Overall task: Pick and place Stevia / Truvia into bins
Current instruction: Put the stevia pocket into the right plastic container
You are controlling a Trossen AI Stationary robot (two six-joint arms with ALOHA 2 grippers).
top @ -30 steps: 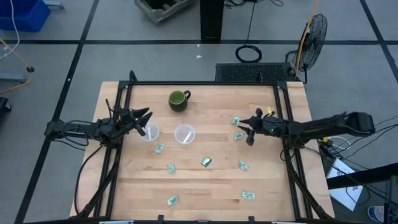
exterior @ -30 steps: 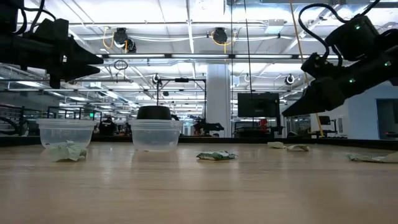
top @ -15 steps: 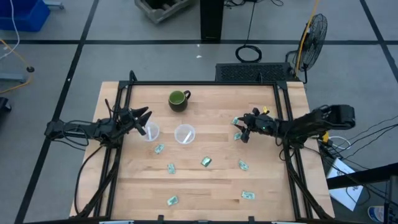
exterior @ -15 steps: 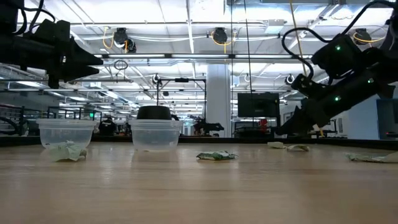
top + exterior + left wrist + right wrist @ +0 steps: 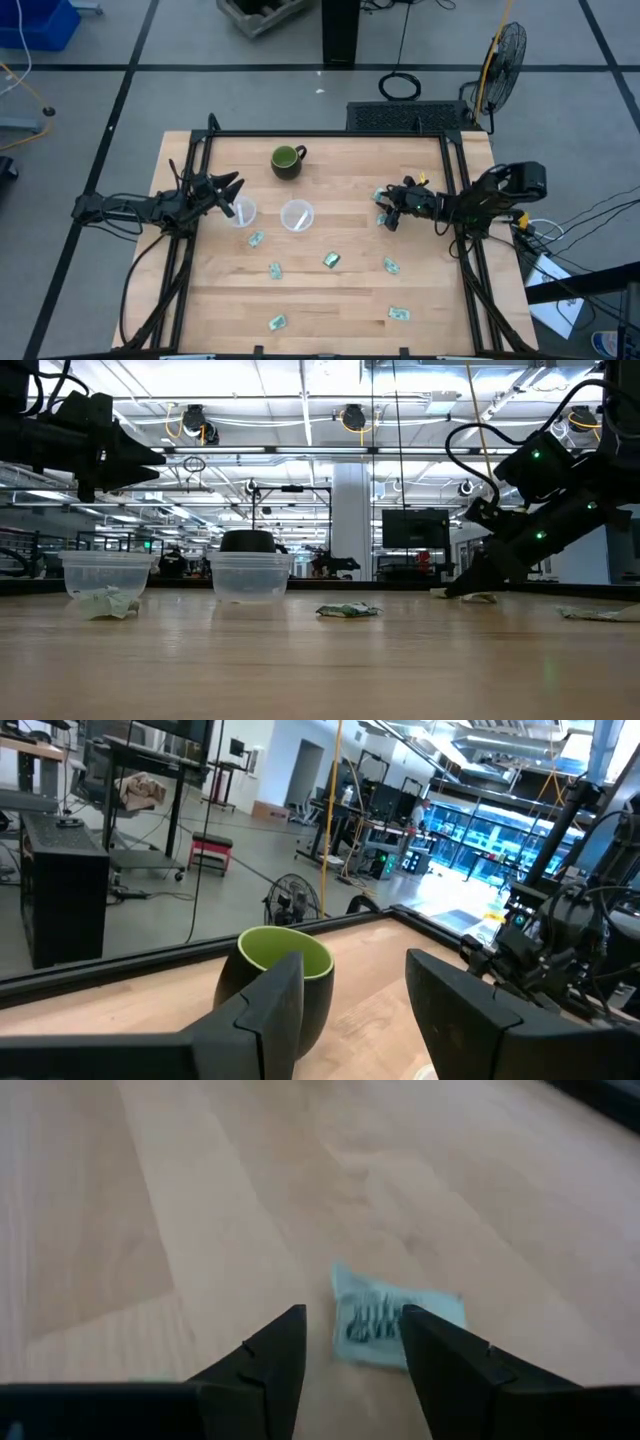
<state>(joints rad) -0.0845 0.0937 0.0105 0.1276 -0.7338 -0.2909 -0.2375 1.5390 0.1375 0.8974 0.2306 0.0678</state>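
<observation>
At centre right of the high view the right gripper (image 5: 387, 209) is stretched low over the table (image 5: 330, 290), its fingers spread around a Stevia sachet (image 5: 395, 1323) lying flat between the tips; the left gripper (image 5: 232, 196) is held at centre left, fingers parted, over one clear cup (image 5: 241, 212); a second cup (image 5: 296, 215) stands beside; other sachets (image 5: 331, 260) lie scattered lower in the frame.

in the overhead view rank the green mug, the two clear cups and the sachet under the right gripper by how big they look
1. The two clear cups, left and right, look alike.
2. Green mug, slightly smaller.
3. Sachet at the right gripper, smallest by far.
</observation>
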